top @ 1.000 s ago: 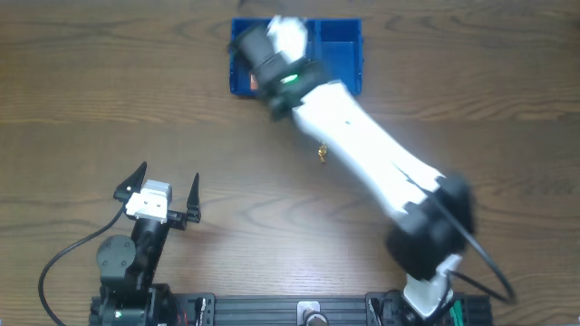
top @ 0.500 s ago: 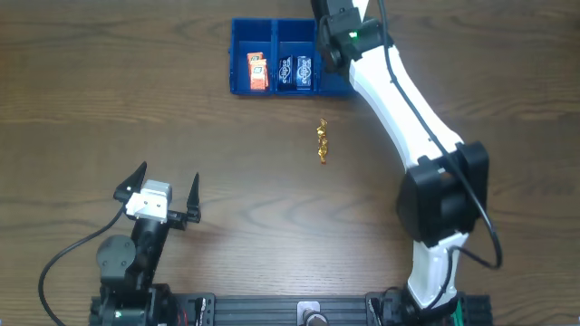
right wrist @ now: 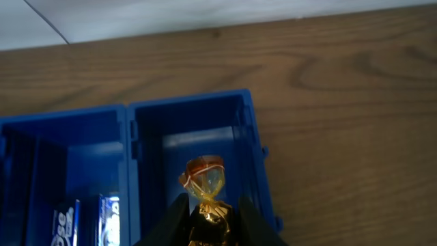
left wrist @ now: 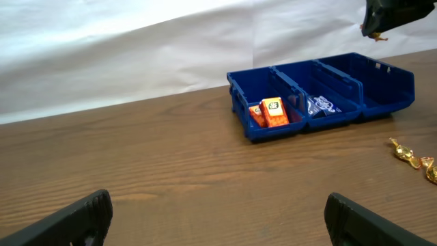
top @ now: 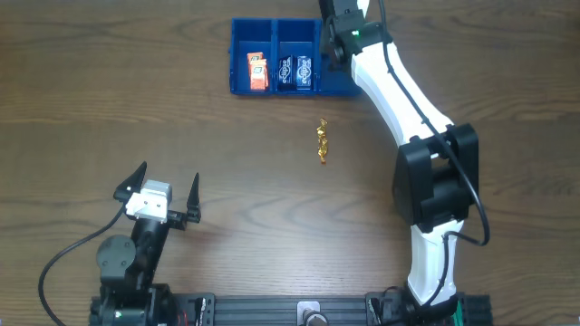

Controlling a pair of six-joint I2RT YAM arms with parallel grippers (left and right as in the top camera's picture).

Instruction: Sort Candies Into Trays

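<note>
The right jaws pinch a gold-wrapped candy (right wrist: 203, 179) over the blue tray's (right wrist: 255, 154) empty 3 o'clock compartment (right wrist: 171, 147): lower, centre, then release. The left jaws gape wide, empty.

Top looks down, left wrist low, far, right wrist close above shared tray (top: 238, 54)

Dark wood-grain tabletop (top: 136, 100); white backdrop sheet (left wrist: 123, 48) hanging behind far table edge.
</note>
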